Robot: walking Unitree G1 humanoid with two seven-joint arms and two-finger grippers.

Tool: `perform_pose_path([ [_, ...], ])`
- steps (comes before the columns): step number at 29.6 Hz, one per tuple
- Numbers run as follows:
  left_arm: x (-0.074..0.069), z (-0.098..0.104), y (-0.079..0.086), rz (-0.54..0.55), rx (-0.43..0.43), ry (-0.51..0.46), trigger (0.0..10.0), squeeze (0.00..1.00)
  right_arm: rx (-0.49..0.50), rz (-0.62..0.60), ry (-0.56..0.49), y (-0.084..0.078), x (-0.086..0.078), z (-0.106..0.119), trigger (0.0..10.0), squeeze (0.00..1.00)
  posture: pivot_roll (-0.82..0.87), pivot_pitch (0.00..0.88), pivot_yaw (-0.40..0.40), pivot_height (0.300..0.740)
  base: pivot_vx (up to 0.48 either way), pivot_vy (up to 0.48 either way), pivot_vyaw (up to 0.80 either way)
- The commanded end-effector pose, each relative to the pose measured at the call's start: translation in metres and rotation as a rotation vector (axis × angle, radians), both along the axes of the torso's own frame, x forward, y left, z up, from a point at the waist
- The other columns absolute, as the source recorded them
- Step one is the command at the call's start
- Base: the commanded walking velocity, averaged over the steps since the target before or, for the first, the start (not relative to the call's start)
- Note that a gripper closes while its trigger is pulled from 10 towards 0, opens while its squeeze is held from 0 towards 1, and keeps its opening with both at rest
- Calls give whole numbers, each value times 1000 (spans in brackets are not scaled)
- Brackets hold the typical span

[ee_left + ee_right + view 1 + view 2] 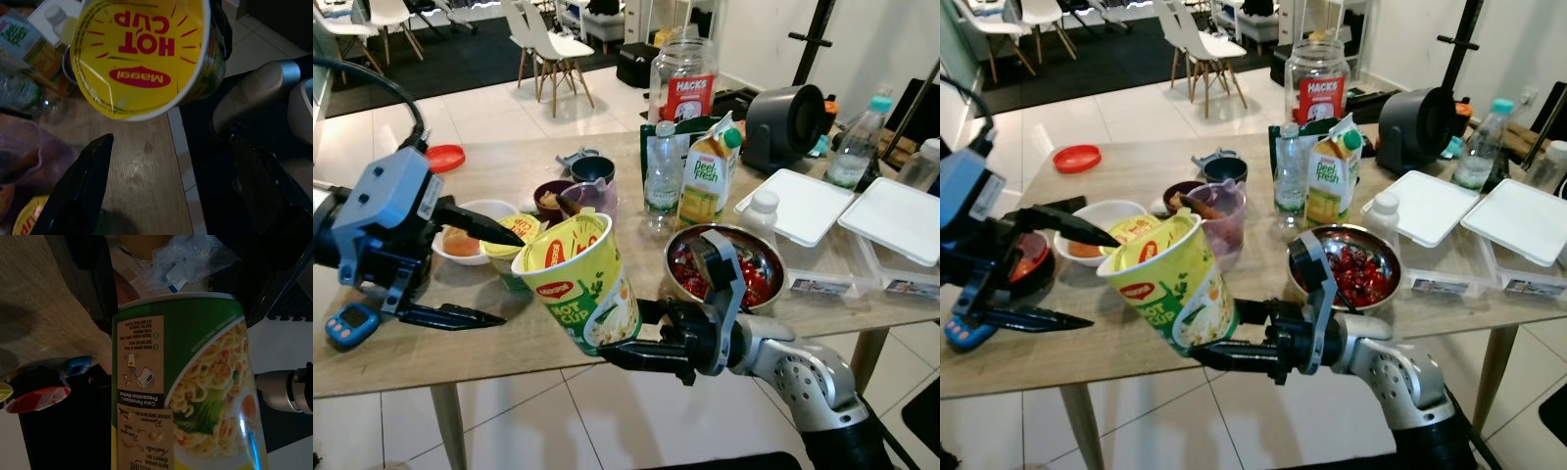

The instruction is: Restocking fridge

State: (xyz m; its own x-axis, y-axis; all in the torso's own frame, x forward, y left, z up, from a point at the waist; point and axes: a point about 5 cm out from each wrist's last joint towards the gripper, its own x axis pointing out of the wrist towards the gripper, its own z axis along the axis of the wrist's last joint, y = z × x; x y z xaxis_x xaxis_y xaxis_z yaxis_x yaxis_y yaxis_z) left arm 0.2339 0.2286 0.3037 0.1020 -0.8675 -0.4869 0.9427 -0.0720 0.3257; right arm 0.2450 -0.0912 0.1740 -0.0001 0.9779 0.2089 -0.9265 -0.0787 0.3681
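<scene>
Left eye view: the right gripper (641, 338) clamps a noodle cup (582, 284) off the table's (509, 343) near edge; the left gripper (494, 274) waits spread wide. Beyond, a juice carton (708, 176) and water bottle (663, 171) remain unstocked.

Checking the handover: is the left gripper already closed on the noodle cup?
No, the left gripper is open beside the noodle cup, which the right gripper holds.

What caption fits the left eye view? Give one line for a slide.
Right tool holds a tilted Maggi noodle cup at the wooden table's edge, open left tool alongside.
</scene>
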Motion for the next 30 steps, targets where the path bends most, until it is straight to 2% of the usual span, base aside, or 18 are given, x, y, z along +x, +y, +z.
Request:
perform_pose_path([
  [1, -3, 9, 5, 35, 58, -38, 10000, 0, -8, -11, -2, 0, 1, -2, 10000, 0, -17, 0, 33, 740, 0, 0, 0],
  [8, -2, 18, 8, 69, 84, -98, 10000, 0, -12, -10, 0, 0, 0, -4, 10000, 0, -18, 0, 33, 740, 0, 0, 0],
  [9, 0, 21, 6, 73, 85, -144, 10000, 0, -17, 1, 4, 1, -2, -6, 10000, 0, -19, 0, 29, 740, 0, 0, 0],
  [11, 1, 23, 2, 55, 80, -169, 10000, 0, -23, 11, 7, 3, -3, -7, 10000, 0, -19, 0, 29, 740, 0, 0, 0],
  [18, -1, 23, -7, -5, 72, -169, 10000, 0, -27, 15, 8, 4, -4, -8, 10000, 0, -20, 0, 27, 740, 0, 0, 0],
  [25, -8, 18, -18, -116, 65, -110, 10000, 0, -36, 23, 9, 5, -5, -9, 10000, 0, -25, 0, 27, 740, 0, 0, 0],
  [30, -14, 2, -24, -195, 81, 4, 10000, 0, -38, 26, 8, 6, -5, -9, 10000, 0, -27, 0, 29, 740, 0, 0, 0],
])
